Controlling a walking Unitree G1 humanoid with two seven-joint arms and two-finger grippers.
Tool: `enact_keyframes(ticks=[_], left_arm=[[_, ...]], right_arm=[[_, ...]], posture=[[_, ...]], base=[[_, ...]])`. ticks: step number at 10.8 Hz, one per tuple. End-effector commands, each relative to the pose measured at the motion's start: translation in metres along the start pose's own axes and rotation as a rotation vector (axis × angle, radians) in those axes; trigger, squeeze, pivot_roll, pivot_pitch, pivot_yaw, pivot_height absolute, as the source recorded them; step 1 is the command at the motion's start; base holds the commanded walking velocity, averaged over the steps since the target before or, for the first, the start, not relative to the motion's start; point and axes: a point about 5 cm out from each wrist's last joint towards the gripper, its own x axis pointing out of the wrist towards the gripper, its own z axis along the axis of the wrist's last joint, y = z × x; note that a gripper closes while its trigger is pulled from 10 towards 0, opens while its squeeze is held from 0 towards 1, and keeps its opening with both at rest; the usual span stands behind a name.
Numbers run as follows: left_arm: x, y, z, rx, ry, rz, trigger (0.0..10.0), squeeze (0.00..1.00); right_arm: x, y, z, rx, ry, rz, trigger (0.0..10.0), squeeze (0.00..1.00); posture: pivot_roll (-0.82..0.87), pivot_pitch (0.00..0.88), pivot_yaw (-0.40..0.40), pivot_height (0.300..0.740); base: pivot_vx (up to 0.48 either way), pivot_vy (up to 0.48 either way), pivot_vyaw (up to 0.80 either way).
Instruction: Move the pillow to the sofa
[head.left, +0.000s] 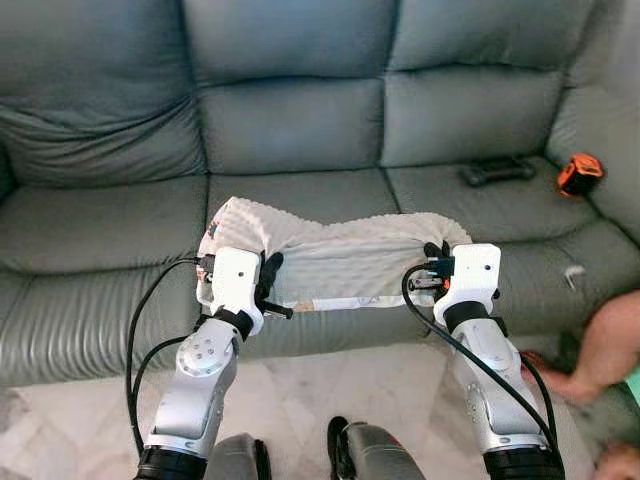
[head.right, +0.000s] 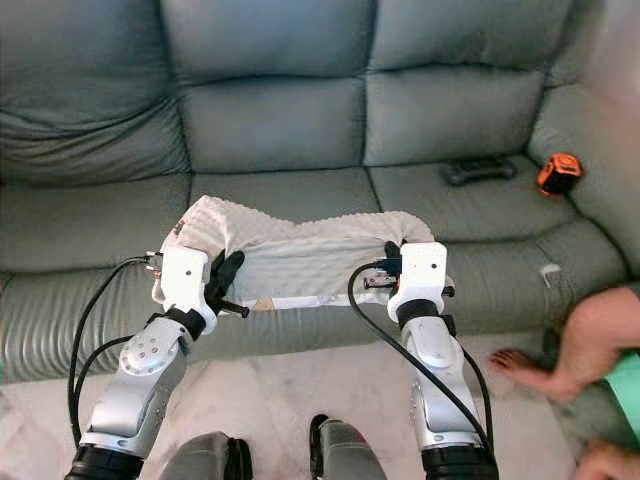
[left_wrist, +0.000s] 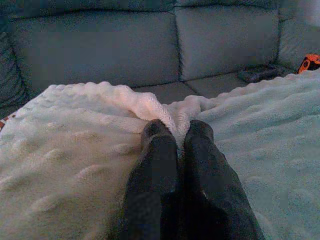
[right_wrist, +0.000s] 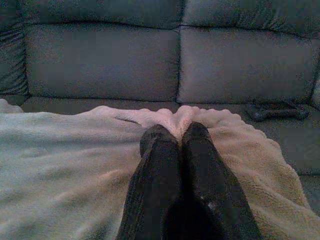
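So the scene is a big grey-green leather sofa, three seat cushions wide plus a corner section on the right, with soft creases and a ribbed front edge. Below it is a pale marble-looking tiled floor.

The pillow is a cream, fuzzy thing with a bumpy dotted texture, kind of saggy in the middle. It's over the front edge of the middle seat, held up at both ends. The left gripper is clenched on a pinched fold of the fleece at the pillow's left end, and the right gripper is clamped on a fold at its right end the same way.

On the right seat there's a black game controller and an orange and black tape measure near the corner. A person's bare foot is on the floor at the right.
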Motion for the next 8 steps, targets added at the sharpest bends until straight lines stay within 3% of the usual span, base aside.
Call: enact_keyframes(ticks=[1,2,5,8], left_arm=[[-0.0013,-0.0006,0.0051,-0.002,-0.031,-0.012,10.0,0.0],[-0.0015,-0.0007,0.0052,-0.004,-0.032,-0.016,10.0,0.0],[-0.0016,-0.0021,0.0054,-0.007,-0.033,-0.034,10.0,0.0],[-0.0017,-0.0034,0.0053,-0.008,-0.032,-0.042,10.0,0.0]], right_arm=[[-0.0001,-0.0028,0.0032,-0.001,-0.014,-0.016,10.0,0.0],[-0.0001,-0.0024,0.0031,0.0,-0.014,-0.016,10.0,0.0],[-0.0002,-0.0014,0.0022,0.003,-0.009,-0.015,10.0,0.0],[-0.0004,-0.0016,0.0014,0.002,-0.006,-0.013,10.0,0.0]], posture=[[-0.06,0.14,-0.011,0.74],[-0.06,0.14,-0.01,0.74],[-0.06,0.142,-0.007,0.74],[-0.06,0.144,-0.008,0.74]], base=[[0.0,0.0,0.0],[0.0,0.0,0.0],[0.326,0.0,-0.54],[0.36,0.0,0.0]])
